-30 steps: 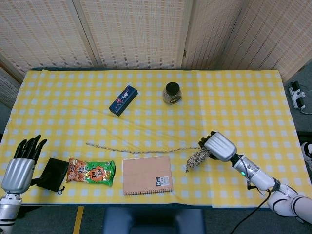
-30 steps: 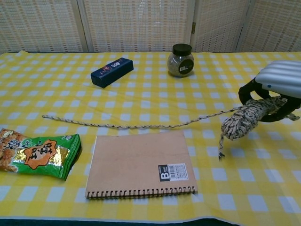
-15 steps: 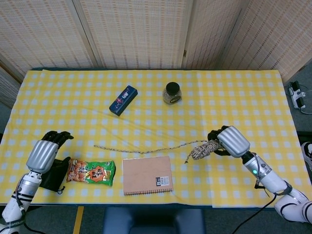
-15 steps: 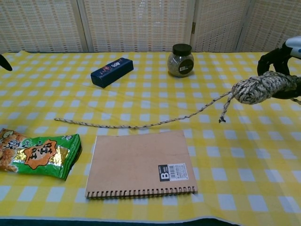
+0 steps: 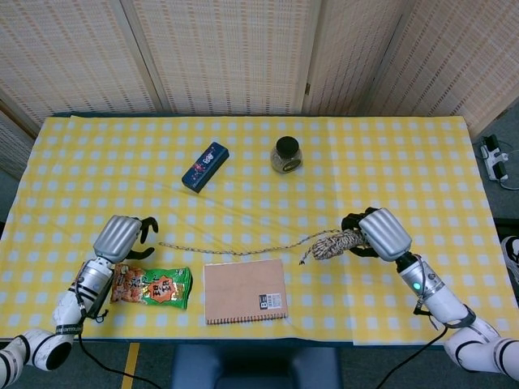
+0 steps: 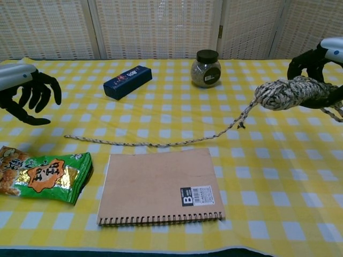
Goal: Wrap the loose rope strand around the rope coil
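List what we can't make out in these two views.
- Right hand: chest view's right edge crops it; its grip on the rope coil is partly hidden.
- Head view: right hand's shell covers the coil's far end.
- Snack bag: chest view's left edge crops it.
- Blue box print: too small.

We saw a table in yellow checked cloth (image 5: 422, 162), a notebook (image 5: 245, 291) at its near edge, snack bag (image 5: 152, 285) left of it, rope strand (image 5: 235, 249) just beyond it, blue box (image 5: 204, 166) and jar (image 5: 285, 155) farther back.
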`<state>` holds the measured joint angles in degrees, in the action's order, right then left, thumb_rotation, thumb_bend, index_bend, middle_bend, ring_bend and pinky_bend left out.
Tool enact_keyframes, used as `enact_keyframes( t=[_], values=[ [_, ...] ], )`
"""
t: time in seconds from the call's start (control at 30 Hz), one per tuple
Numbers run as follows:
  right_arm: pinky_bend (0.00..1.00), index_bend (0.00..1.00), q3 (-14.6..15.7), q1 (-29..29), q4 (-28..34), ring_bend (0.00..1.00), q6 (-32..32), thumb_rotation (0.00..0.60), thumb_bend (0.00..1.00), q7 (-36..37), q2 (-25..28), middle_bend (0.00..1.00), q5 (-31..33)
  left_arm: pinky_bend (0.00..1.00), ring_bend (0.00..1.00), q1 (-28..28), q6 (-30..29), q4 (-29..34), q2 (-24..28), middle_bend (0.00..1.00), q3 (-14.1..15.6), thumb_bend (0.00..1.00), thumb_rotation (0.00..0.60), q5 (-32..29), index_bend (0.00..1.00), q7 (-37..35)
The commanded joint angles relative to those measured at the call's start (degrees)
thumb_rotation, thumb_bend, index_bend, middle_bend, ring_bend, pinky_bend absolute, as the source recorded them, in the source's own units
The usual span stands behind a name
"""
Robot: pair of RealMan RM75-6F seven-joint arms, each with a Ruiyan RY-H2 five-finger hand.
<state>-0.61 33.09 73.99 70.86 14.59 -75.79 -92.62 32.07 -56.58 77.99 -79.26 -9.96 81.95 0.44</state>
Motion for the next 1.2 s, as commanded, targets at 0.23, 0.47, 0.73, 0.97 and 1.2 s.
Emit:
enact_keyframes(
  t=[0.23,0.47,0.73,0.97,1.2],
  values=[
    [0.56,0.84,-1.00,0.20,1.33,0.69,-1.26,0.600,0.62,-1.85,-0.09,0.65,0.82,0.73,0.74,3.34,3.75,-3.77,-5.15,0.81,0.59,0.32,0.600,-3.50,0.54,3.24],
    [0.56,0.84,-1.25,0.32,0.82,0.69,-1.88,0.600,0.62,-1.65,-0.60,0.65,0.83,0.73,0.75,3.76,3.53,-7.32,-8.07,0.82,2.00,0.36,0.600,-3.84,0.56,4.25],
    [0.56,0.84,-1.46,0.50,0.24,0.69,-2.44,0.600,0.62,-1.53,-1.01,0.65,0.74,0.73,0.75,4.26,4.12,-9.99,-10.29,0.82,2.43,0.38,0.600,-5.19,0.57,3.98],
    [0.56,0.84,-1.53,0.39,-0.05,0.69,-2.77,0.600,0.62,-1.51,-1.16,0.65,0.91,0.73,0.75,5.15,5.48,-10.10,-10.68,0.83,2.60,0.39,0.600,-6.51,0.54,5.71],
    [0.56,0.84,-1.49,0.24,-0.41,0.69,-3.05,0.600,0.62,-1.40,-1.35,0.65,1.00,0.73,0.75,5.90,7.25,-9.36,-10.58,0.83,2.66,0.41,0.600,-8.72,0.52,7.86]
  ],
)
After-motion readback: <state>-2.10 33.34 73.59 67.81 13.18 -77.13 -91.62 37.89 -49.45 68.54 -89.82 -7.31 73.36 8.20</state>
